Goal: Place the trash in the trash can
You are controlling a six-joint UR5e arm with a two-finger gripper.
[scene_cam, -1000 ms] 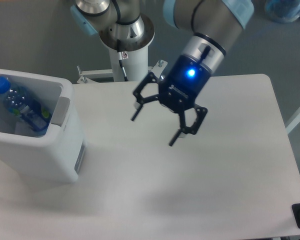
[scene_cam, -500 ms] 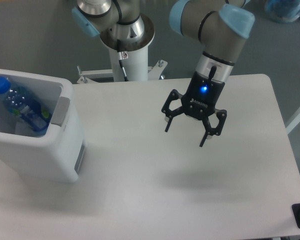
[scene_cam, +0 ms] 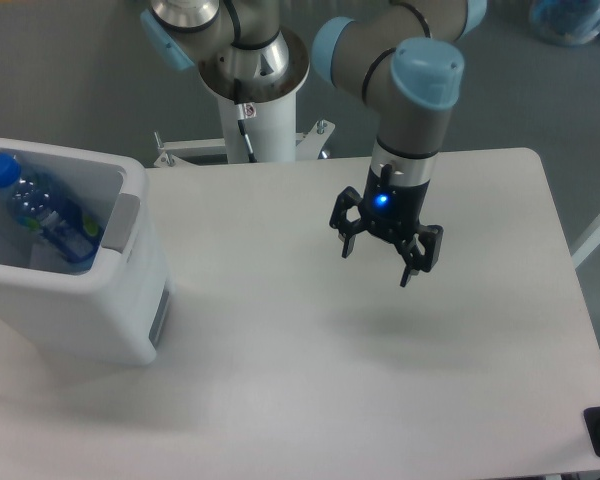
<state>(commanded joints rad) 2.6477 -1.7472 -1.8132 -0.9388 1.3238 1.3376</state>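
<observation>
Table: I see a plain white table (scene_cam: 310, 380) filling most of the view from my fixed camera; its near half carries nothing I can make out.

Trash can: a white boxy trash can (scene_cam: 130, 300) stands at the left edge of the table, with a grey panel on its right side facing the middle of the table. Its top is open.

Bottle: a clear bottle (scene_cam: 42, 215) with a blue cap and blue label lies tilted inside the trash can, cap up toward the left wall.

Wrapper: beside the bottle's lower end I can see a small patch of green and white, which may be the wrapper; it is too small for me to say for sure.

Progress: I judge the task to be nearly or fully done. The bottle is in the trash can, and no trash lies on the table that I can see. All I cannot confirm is whether the wrapper is in there too.

Tool: the tool (scene_cam: 380, 263) hangs above the middle of the table, right of centre and well apart from the trash can. Its two black fingers are spread wide, pointing down. It holds nothing and touches nothing. A blue light glows on its body.

Arm: behind it, the arm rises to a grey and pale blue joint, with the white base post at the table's far edge.
</observation>
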